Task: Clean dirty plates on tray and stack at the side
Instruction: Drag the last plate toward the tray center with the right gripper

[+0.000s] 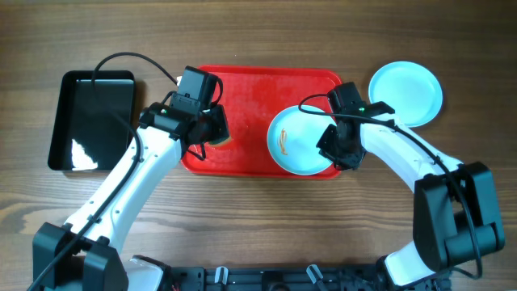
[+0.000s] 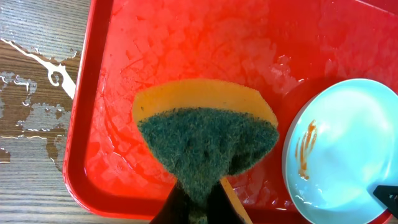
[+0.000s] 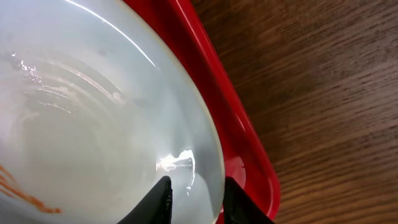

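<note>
The red tray lies in the middle of the table. One pale-blue plate with an orange-brown smear sits at the tray's front right, its edge over the tray rim. My right gripper is part open around this plate's right rim. The right wrist view shows my fingers astride the plate's edge, above the tray rim. My left gripper is shut on a yellow-and-green sponge, held over the wet tray floor left of the plate. A second plate lies on the table right of the tray.
A black rectangular tray stands at the far left. Water is spilt on the wood beside the red tray's left rim. No third plate is in view.
</note>
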Available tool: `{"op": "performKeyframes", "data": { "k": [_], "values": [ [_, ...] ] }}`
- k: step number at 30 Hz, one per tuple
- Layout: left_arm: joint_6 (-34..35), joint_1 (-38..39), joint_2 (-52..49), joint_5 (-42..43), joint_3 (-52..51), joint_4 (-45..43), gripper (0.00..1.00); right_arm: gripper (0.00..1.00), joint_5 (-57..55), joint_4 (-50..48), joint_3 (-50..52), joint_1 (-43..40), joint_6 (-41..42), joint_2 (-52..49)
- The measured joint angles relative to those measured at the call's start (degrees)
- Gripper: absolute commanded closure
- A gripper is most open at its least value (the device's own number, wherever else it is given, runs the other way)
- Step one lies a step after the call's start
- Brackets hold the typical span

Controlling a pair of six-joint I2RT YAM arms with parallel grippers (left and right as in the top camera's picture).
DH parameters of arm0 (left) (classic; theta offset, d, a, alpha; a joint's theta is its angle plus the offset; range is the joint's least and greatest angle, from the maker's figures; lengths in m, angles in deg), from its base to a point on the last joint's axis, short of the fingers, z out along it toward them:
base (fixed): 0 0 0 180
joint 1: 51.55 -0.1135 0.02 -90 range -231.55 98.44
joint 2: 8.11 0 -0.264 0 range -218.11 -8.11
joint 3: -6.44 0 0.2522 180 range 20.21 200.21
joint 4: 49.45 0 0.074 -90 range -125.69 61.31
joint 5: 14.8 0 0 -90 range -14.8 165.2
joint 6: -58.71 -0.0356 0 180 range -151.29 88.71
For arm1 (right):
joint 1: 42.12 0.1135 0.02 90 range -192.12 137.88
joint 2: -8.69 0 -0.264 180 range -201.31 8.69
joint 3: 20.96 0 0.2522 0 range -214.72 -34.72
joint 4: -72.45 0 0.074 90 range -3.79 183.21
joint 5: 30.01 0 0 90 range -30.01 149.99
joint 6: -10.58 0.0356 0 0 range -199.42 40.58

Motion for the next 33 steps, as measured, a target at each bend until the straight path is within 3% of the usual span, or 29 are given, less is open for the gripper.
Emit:
{"op": "performKeyframes", "data": {
  "k": [8, 12, 25, 33],
  "values": [
    [0.0, 0.0, 0.0, 0.02, 0.0, -0.09, 0.96, 0.71, 0.04, -5.18, 3.52, -0.02, -1.84, -0.13],
    [0.0, 0.0, 0.0, 0.0, 0.0, -0.09, 0.96, 0.96, 0.92, -9.31, 3.52, 0.0, -5.22, -0.13],
    [0.0, 0.0, 0.0, 0.02, 0.0, -0.37, 0.96, 0.95, 5.9, -22.4, 3.56, 0.0, -10.75, -0.2],
    [0.0, 0.0, 0.0, 0.02, 0.0, -1.79, 0.96, 0.96, 10.1, -24.72, -0.35, 1.66, -9.53, -4.04]
  ]
}}
